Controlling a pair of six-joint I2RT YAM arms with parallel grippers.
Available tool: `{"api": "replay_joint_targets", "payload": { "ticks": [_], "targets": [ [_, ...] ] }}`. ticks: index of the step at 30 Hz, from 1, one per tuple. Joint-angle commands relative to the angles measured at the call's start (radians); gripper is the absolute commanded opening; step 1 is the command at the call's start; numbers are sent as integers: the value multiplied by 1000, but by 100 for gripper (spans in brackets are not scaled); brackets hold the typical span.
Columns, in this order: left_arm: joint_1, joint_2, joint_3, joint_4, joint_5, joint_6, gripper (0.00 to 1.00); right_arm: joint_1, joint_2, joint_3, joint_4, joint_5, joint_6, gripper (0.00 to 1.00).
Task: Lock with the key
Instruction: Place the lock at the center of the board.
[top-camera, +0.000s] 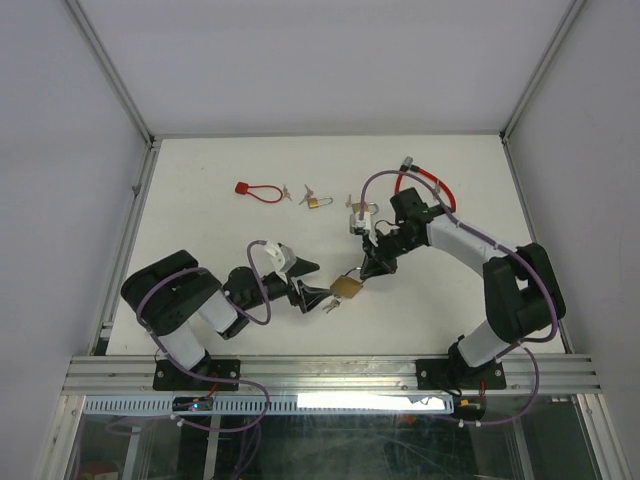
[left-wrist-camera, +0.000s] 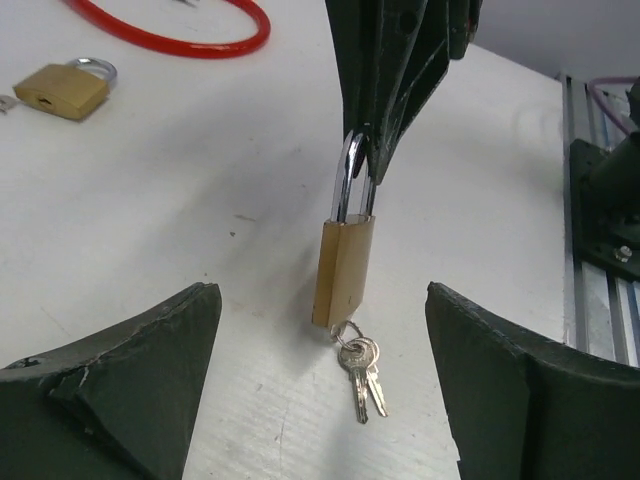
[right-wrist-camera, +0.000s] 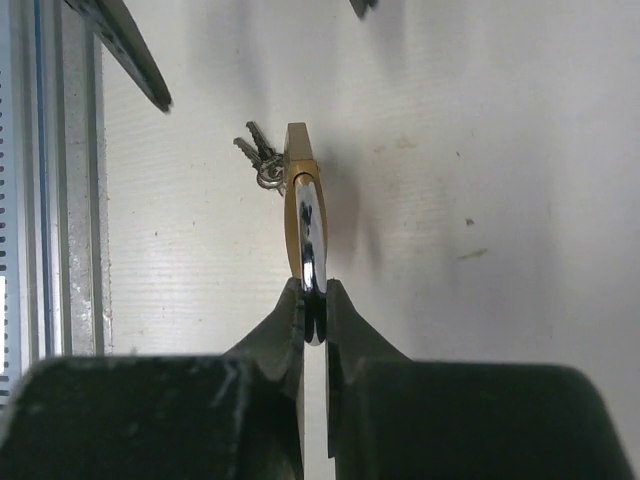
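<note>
Right gripper (right-wrist-camera: 314, 300) is pinched on the steel shackle (left-wrist-camera: 352, 175) of the brass padlock (left-wrist-camera: 343, 270), holding it upright low over the table (left-wrist-camera: 150, 220), near the front edge. Keys (left-wrist-camera: 361, 368) hang from its underside. Left gripper (top-camera: 318, 298) stands spread wide, fingers either side of the padlock, touching nothing.

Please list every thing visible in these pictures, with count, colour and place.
brass padlock with steel shackle: one, gold, mid table
ring of keys: one, silver, at that padlock's lower end
small brass padlock: two, gold, far centre
red cable loop: one, red, far left
red cable with grey end: one, red, far right
white table: one, white, under everything
left gripper: one, black, open, beside the keys
right gripper: one, black, shut on the steel shackle
</note>
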Motion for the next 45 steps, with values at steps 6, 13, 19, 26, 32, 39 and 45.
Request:
{"api": "replay_joint_targets", "payload": {
  "ticks": [6, 13, 19, 26, 32, 39, 45],
  "targets": [
    [-7, -351, -22, -138, -144, -152, 89, -212, 76, 161, -232, -172, 21, 0],
    [-4, -556, 9, -466, -228, -134, 94, -449, 379, 398, -766, -235, -245, 0],
    [-5, -639, -21, -515, -249, -135, 96, -636, 362, 342, -600, -118, -59, 0],
    [-5, -698, -19, -566, -253, -170, 96, -703, 281, 265, -333, 57, 155, 2],
    [-6, -764, -19, -622, -272, -205, 99, -741, 269, 257, -290, 99, 193, 31],
    [-6, -787, 45, -799, -339, -227, 99, -771, 92, 210, -172, 200, 238, 82],
    [-4, -843, 182, -1053, -429, -183, 99, -780, -203, 146, -5, 229, 210, 100]
  ]
}}
